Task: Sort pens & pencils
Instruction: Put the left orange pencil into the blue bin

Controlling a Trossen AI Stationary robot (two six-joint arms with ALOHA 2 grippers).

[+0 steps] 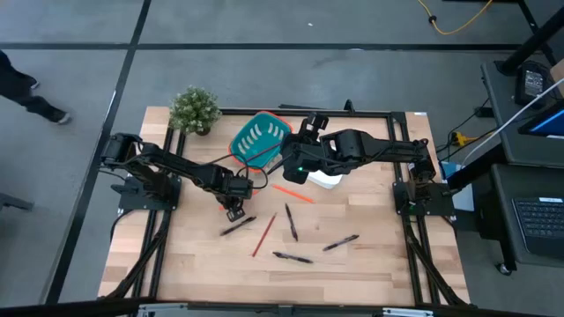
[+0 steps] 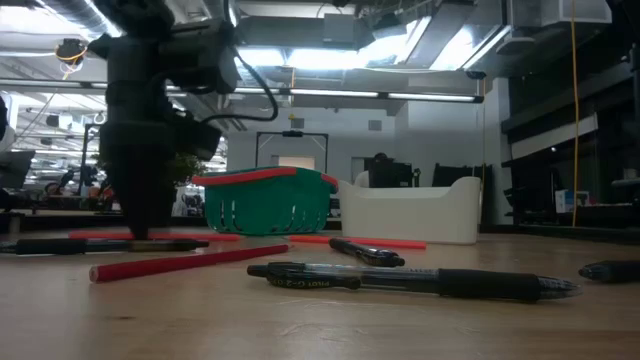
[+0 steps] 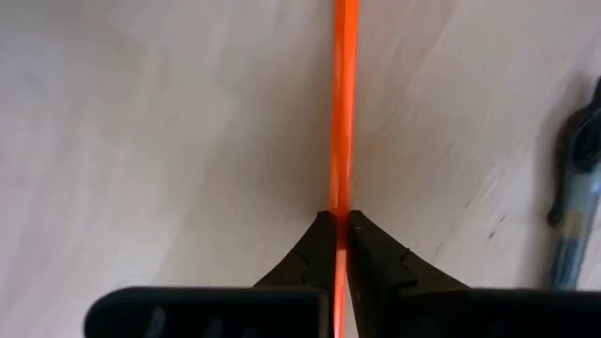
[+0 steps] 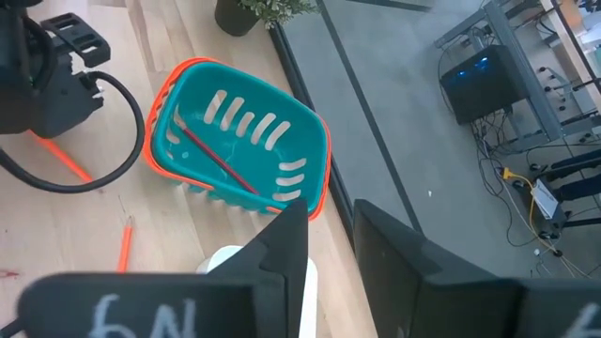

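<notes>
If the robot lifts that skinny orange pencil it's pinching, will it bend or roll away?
The thin orange pencil looks straight and stiff between the left gripper's shut fingers, so it probably won't bend. Being so slim, it is likely light. Gripped along a narrow line, it might swivel in the grip, and if dropped on the flat wooden table it could roll.

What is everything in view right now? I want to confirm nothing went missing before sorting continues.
pens: four, black, loose on the table's front half
pencils: four, orange-red; two loose, one in basket, one in left claw
basket: one, teal, orange rim, back centre
bin: one, white, beside basket
plant: one, green, back left corner
table: one, light wood
person: one, dark clothing, floor beyond table
left claw: shut on a pencil, at the tabletop
right claw: open, above basket and bin
</notes>
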